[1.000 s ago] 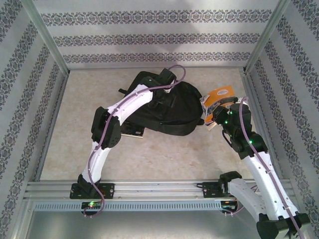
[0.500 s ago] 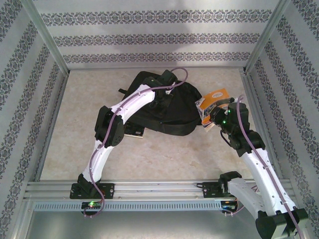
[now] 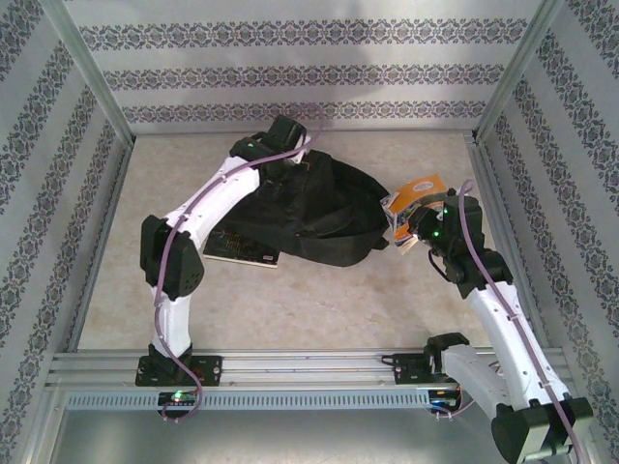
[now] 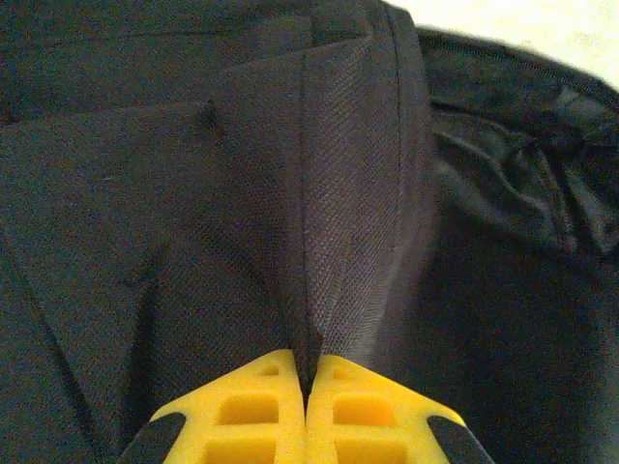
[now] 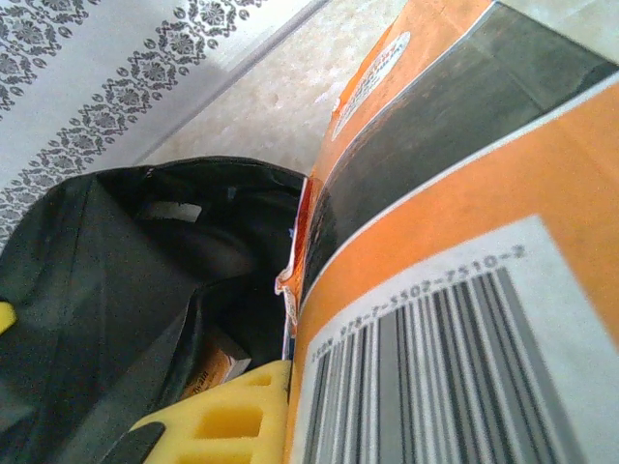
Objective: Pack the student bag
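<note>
- Flat dark item [image 3: 240,249]: lies on the table [image 3: 319,309] at the bag's near-left edge, partly tucked beneath it. It is thin like a book or board, but what it is cannot be told. Its position suggests it serves no purpose in the step in hand.
- Left gripper [image 4: 307,401]: reaches to the far-left side of the bag. Its yellow fingertips are pressed together on a raised ridge of black fabric, which rises in a taut peak from the pinch. The hold is judged to lift the rim so that the mouth gapes for loading.
- Student bag [image 3: 319,217]: lies mid-table between the two arms, with its open mouth turned toward the right arm. The right wrist view looks into the dark interior, where a small orange-and-white object [image 5: 215,372] appears to rest, too obscured to name.
- Orange book [image 3: 418,190]: carries a barcode on its cover and is held tilted just beside the bag's right edge, clear of the table. Its leading edge faces the opening, an attitude suited to sliding it in edge-first.
- Right gripper [image 3: 408,224]: clamped on the book. One yellow finger [image 5: 227,416] lies against the cover, and the other is hidden behind the book. Insertion is judged the next step, and catching the book's edge on the slack rim is the likely risk.
</note>
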You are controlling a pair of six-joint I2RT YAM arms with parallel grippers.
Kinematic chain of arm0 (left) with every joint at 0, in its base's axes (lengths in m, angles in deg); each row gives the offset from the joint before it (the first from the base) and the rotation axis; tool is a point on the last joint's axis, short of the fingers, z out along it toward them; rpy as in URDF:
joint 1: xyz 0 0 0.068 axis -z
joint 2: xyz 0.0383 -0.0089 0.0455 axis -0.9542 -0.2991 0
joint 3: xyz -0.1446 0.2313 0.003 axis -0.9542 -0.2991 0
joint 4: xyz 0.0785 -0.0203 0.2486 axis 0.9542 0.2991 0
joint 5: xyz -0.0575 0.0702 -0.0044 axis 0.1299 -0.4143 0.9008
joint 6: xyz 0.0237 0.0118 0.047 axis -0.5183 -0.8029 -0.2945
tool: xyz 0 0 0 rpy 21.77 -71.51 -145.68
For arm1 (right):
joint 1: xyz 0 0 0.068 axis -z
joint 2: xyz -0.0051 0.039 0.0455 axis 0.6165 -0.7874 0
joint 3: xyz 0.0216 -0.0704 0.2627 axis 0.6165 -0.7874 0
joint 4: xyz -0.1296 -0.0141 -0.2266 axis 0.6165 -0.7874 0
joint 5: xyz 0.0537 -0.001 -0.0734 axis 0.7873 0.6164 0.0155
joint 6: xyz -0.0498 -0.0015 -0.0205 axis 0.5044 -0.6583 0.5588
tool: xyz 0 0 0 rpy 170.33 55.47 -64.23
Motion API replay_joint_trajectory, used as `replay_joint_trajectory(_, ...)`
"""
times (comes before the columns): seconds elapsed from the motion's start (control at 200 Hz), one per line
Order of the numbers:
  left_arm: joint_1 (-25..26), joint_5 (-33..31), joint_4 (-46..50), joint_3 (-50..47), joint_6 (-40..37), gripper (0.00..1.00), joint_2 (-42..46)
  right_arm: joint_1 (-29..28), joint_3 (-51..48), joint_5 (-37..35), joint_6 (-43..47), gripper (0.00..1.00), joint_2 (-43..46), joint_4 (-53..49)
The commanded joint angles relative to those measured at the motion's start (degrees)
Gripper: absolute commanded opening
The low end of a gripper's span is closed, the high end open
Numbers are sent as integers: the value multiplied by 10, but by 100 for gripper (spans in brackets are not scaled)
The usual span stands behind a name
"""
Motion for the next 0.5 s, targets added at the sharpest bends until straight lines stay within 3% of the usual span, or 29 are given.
replay_joint_trajectory(0.0,-14,30,-42,-26,34,0,49,9,17,46,-14,0,-12,60)
replay_joint_trajectory(0.31,-52,152,-132,-123,97,0,111,14,0,231,-100,0,-76,150)
replay_joint_trajectory(0.375,-59,188,-166,-150,110,0,126,9,17,219,-80,0,-78,116)
replay_joint_trajectory(0.495,-79,244,-235,-202,150,0,156,0,45,130,-27,0,-56,27)
